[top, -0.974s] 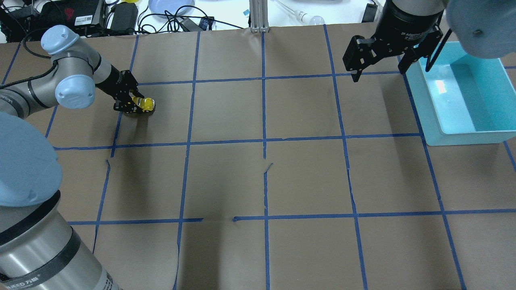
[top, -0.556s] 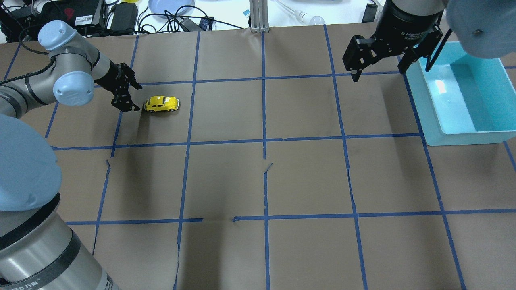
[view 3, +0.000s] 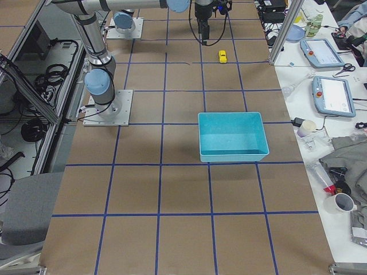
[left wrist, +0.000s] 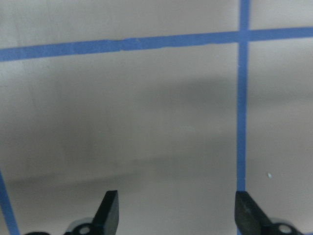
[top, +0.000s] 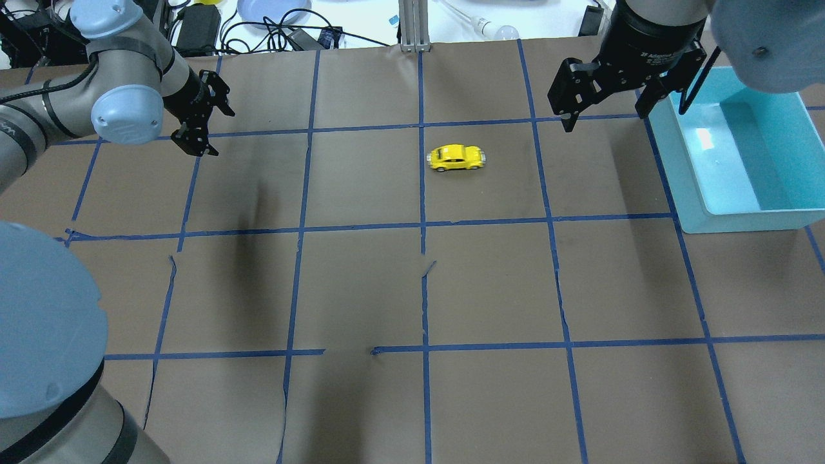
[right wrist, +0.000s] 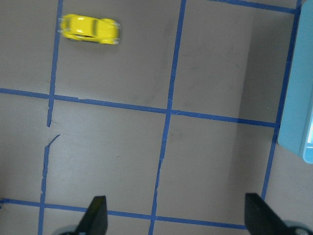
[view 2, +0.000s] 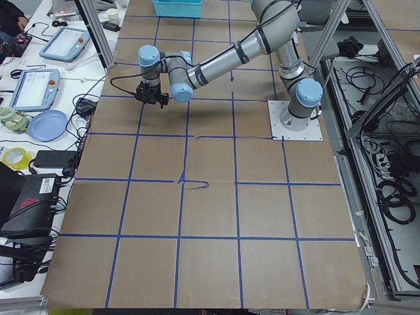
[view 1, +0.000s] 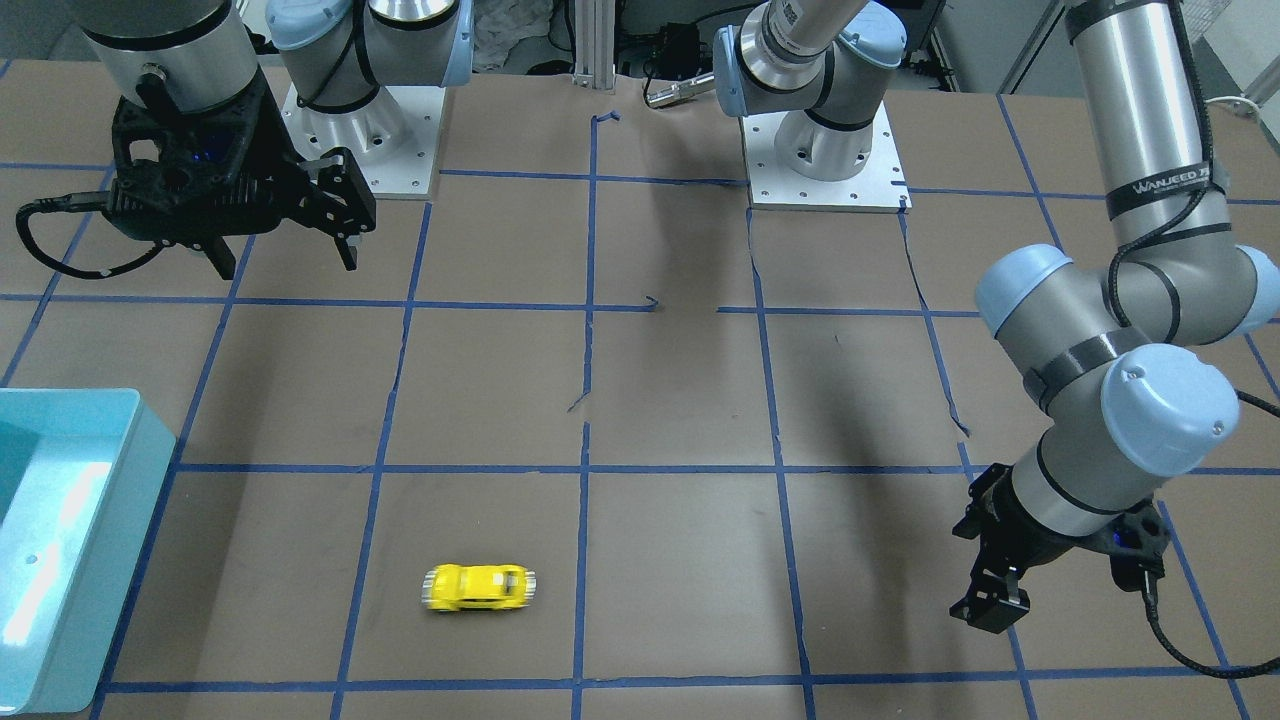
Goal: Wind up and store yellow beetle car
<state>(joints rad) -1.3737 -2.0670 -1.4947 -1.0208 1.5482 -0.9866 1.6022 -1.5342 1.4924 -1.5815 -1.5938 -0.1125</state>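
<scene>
Glossy yellow beetle car (top: 457, 157) stands free on creased matte brown paper (top: 361, 290), well apart from the rectangular teal plastic bin (top: 689, 193).
Rounded, with silvery bumpers, it sits just right of the centre blue tape line (top: 422, 193), having rolled there from beside the left gripper (left wrist: 177, 200), which has drawn back, fingers spread. The right gripper (top: 606, 117) hangs near the bin, fingers also wide apart.

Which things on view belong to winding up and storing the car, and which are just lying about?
Job: yellow beetle car, free on the table; teal bin, likely the store; left gripper and right gripper, both open.
Lying about: blue plate, light bulb, black cables, all beyond the table's far edge.
</scene>
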